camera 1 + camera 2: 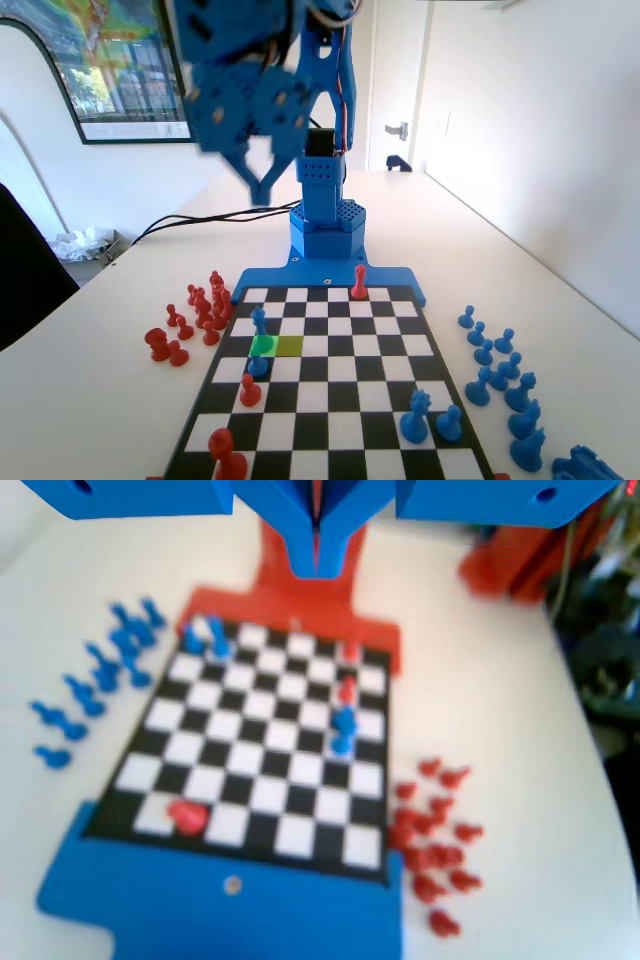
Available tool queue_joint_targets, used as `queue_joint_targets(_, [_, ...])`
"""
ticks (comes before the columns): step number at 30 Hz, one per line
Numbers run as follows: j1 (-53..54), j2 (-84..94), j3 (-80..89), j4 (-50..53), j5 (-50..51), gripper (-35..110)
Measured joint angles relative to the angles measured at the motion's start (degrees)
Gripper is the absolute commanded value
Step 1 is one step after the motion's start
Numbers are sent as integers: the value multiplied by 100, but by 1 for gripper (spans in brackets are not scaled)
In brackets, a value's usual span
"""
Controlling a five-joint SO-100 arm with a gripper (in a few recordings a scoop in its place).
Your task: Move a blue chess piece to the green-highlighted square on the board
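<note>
The gripper (268,185) is seen high above the board (330,385) in the fixed view, up by the blue arm at 12 o'clock. Its two jaws meet at the tips and nothing is held between them. In the wrist view the jaws hang from the top edge, pressed close together, with only a thin line between them.

The blue piece (259,321) stands on the board in the fixed view, at about 10 o'clock from the board's middle. It is upright, on the green square (264,345). The green square itself is taken. Just beside it, toward 3 o'clock, a yellow square (289,346) is seen.

A short blue pawn (258,365) stands right in front of the green square, at 6 o'clock from it. A red piece (250,391) stands a bit nearer still.

The wrist view is blurry — two blue pieces can be made out close together at about 3 o'clock on the board, but which is which cannot be told.
</note>
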Motion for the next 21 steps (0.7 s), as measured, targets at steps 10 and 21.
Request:
queue_joint_targets(10, [-773,2364,598,729,563,1])
queue_joint_targets(21, [-809,3621,1195,457,835,1])
